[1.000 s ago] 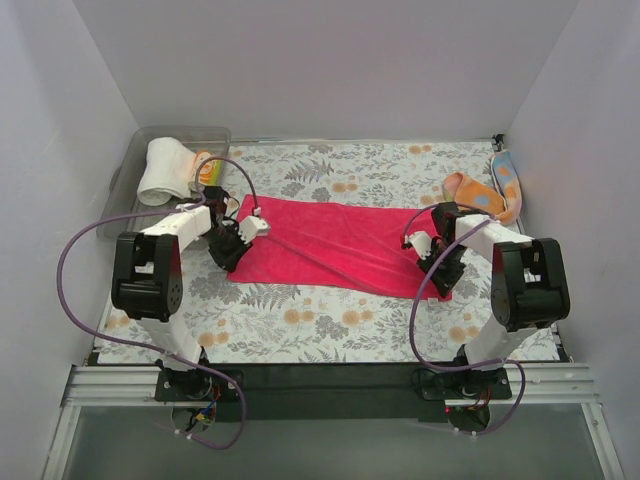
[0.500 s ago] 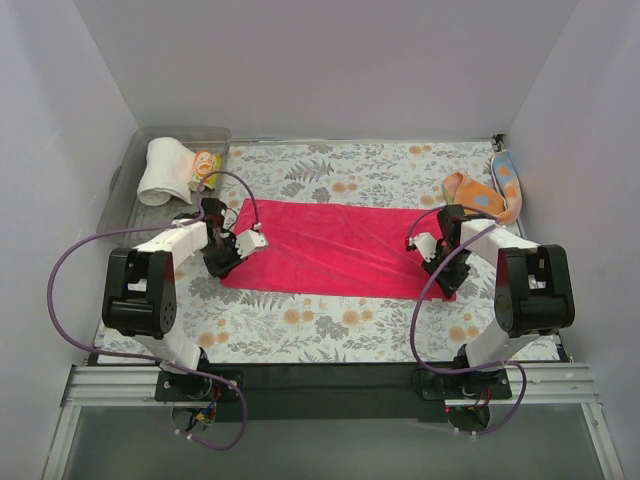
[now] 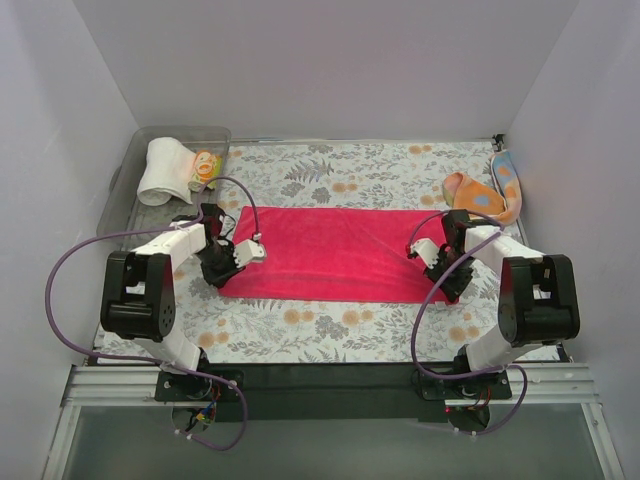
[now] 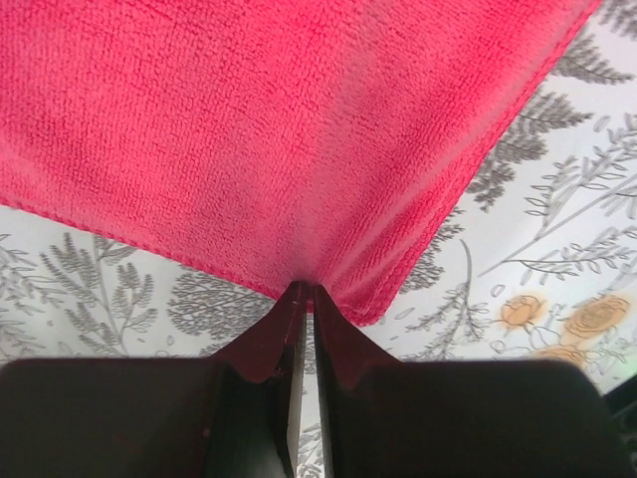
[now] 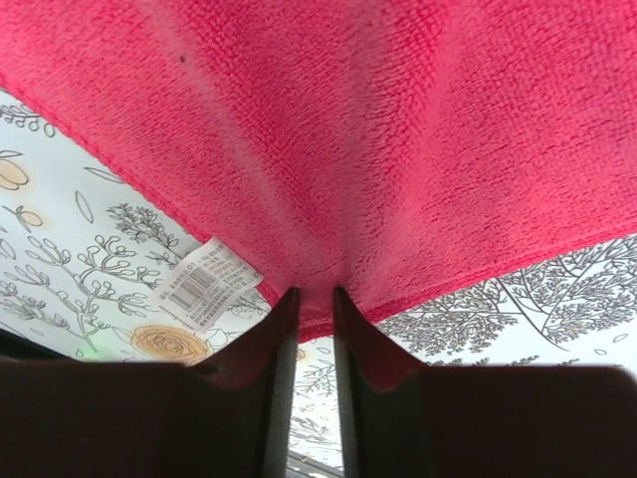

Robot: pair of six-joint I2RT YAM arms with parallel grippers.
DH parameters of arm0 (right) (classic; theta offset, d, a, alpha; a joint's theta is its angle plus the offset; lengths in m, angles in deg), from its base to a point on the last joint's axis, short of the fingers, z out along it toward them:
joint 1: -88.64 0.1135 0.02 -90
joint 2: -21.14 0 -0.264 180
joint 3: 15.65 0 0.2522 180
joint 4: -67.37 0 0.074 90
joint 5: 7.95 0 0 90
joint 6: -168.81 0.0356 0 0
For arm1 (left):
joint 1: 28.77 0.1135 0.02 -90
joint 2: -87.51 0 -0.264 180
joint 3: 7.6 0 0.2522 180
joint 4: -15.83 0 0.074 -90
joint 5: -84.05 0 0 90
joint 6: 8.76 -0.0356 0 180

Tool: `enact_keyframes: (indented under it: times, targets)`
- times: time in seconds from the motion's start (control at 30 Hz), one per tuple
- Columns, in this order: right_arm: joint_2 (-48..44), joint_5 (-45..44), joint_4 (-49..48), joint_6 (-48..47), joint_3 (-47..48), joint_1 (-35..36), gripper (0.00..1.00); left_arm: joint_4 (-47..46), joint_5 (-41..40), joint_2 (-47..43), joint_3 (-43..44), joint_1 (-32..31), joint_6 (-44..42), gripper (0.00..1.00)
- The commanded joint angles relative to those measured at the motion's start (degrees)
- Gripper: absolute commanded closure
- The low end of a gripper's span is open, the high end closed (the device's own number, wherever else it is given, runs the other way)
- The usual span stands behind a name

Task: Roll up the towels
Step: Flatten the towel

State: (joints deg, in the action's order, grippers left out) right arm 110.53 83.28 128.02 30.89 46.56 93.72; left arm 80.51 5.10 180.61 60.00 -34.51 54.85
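Observation:
A magenta-red towel [image 3: 335, 253] lies spread flat across the middle of the floral covering. My left gripper [image 3: 222, 273] is shut on its near left corner; the left wrist view shows the gripper [image 4: 305, 289] pinching the red cloth [image 4: 259, 119]. My right gripper [image 3: 450, 285] is opening at the near right corner; the right wrist view shows the gripper [image 5: 311, 291] at the towel's edge [image 5: 418, 149], with a white tag [image 5: 207, 282] beside it. An orange spotted towel [image 3: 480, 195] lies crumpled at the far right. A white rolled towel [image 3: 165, 168] and a yellow patterned one [image 3: 205, 165] sit in the bin.
A clear plastic bin [image 3: 135, 160] stands at the far left corner. The grey-and-orange floral covering [image 3: 330, 325] spans the table. White walls close in on three sides. Purple cables loop from both arms.
Both grippers have pulled the towel's near corners outward and toward me. The towel has gone from skewed to stretched flat and straight.

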Motion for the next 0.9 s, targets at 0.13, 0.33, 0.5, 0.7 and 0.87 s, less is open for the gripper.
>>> enact_keyframes:
  times: [0.13,0.33,0.5,0.7,0.87]
  targets:
    - [0.45,6.14,10.84,-3.76,-0.38,0.28,0.66,6.91,3.28,-0.46,3.71,0.46,-0.85,0.92]
    - [-1.67,8.24,15.76,-3.50,6.91,-0.51,0.56,10.60,6.43,1.20,11.53,0.46,1.16,0.82]
    - [0.96,13.26,18.58,-2.88,23.60,-3.67,0.51,11.58,9.42,4.01,24.08,0.46,3.80,0.72]
    - [15.61,12.22,13.76,6.25,41.00,-6.84,0.62,5.35,10.13,11.82,34.73,0.46,12.93,0.64]
    - [25.21,7.12,9.71,9.78,53.93,-7.37,0.66,-0.19,9.34,15.70,38.79,0.46,19.18,0.60]
